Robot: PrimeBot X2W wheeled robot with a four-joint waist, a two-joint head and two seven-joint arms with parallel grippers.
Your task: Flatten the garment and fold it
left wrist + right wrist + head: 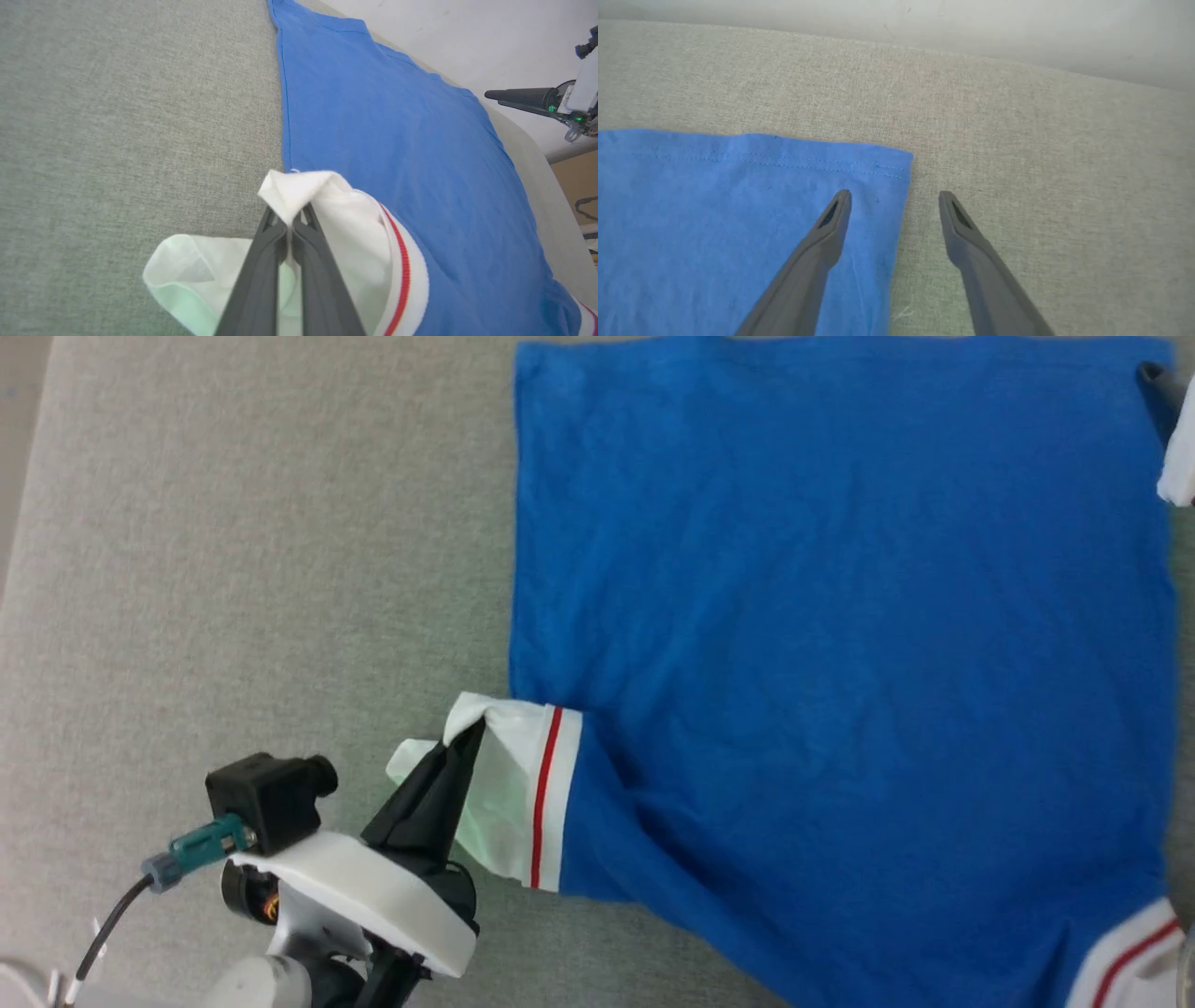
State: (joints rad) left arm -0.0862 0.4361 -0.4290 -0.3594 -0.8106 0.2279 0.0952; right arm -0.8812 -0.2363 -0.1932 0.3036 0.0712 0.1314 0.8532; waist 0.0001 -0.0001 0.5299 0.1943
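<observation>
Blue garment (840,663) spread flat; my left gripper (290,223) pinches its white sleeve (509,784), likely to straighten it; my right gripper (894,200) gapes empty over a hem corner (896,163).

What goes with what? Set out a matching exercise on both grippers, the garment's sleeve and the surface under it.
1 left gripper
2 right gripper
3 garment's sleeve
4 fabric surface

A grey
B open, by a blue hem corner
C white with a red stripe
D shut on white cloth

Pairs: 1-D, 2-B, 3-C, 4-A.
</observation>
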